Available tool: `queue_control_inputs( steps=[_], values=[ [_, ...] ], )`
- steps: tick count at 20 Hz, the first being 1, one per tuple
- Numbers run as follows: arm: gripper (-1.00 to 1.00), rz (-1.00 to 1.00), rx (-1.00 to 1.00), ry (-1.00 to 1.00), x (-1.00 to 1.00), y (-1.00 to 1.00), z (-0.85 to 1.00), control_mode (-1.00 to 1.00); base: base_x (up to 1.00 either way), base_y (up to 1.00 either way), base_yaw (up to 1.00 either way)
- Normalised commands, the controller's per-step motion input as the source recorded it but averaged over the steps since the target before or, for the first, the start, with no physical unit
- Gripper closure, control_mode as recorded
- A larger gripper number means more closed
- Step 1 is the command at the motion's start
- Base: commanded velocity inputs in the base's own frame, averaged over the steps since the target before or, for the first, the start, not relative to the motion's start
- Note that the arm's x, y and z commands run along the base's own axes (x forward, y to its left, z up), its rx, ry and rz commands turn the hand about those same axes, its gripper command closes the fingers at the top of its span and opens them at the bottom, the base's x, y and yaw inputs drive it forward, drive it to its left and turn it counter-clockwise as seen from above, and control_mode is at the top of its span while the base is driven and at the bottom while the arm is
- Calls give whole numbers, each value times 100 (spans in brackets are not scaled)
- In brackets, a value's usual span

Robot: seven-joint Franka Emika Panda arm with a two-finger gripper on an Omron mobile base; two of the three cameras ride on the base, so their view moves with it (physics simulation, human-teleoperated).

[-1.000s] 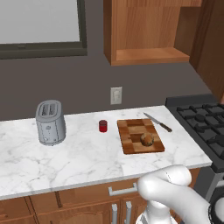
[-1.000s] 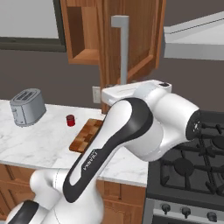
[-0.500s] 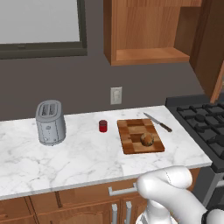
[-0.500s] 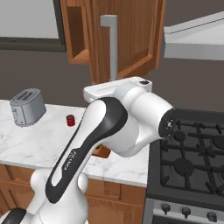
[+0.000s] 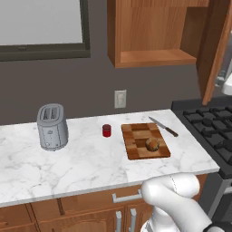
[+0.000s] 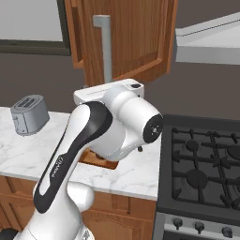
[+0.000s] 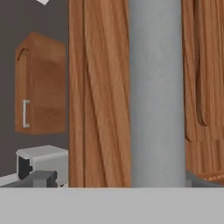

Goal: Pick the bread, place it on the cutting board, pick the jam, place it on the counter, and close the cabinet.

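The bread (image 5: pixel 152 144) lies on the cutting board (image 5: pixel 136 147), near its right side. Just left of the board, the jam (image 5: pixel 106 130) stands upright on the counter (image 5: pixel 86 163). The cabinet (image 5: pixel 154 31) is open, and its door (image 6: pixel 136 37) juts out toward me with the silver handle (image 6: pixel 103 47) on it. My gripper (image 7: pixel 122 181) is open and right up against the door. The handle (image 7: pixel 155 92) runs between its two fingertips. In the right base view the gripper (image 6: pixel 105 86) sits at the handle's lower end. The cutting board (image 6: pixel 96 160) is mostly hidden behind my arm.
A silver toaster (image 5: pixel 52 127) stands at the left of the counter and a knife (image 5: pixel 163 127) lies by the board's back right corner. The black stove (image 6: pixel 206 159) is on the right, with a range hood (image 6: pixel 211 42) above it. An outlet (image 5: pixel 120 98) is on the wall.
In the right base view my hand and the door's handle have moved left together, toward the cabinet. Bread, jam and toaster have stayed put.
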Motion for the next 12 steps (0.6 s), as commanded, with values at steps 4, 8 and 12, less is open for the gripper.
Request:
queue_control_inputs(
  steps=[4,8,12],
  values=[
    [-100,0,0,-1,25,41,0,-100,0,0,0],
    [-100,0,0,0,28,43,0,-100,0,0,0],
    [-100,0,0,0,38,47,-2,-100,0,0,0]
  ],
)
